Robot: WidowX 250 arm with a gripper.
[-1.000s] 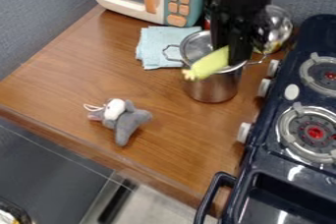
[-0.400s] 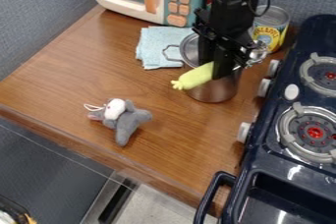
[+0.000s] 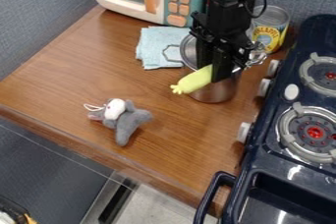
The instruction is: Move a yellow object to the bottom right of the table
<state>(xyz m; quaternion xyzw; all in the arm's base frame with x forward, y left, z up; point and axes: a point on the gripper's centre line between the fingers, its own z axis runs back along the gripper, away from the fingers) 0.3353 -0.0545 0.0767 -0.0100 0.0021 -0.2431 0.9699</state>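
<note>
Above steel pot, pincer gripping smooth yellow toy

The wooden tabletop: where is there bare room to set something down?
Wood shows bare between the gray plush toy and the stove, and left of the blue cloth. The back is crowded: toy microwave, cloth, metal pot and can sit close; the claw hangs by the pot.
</note>
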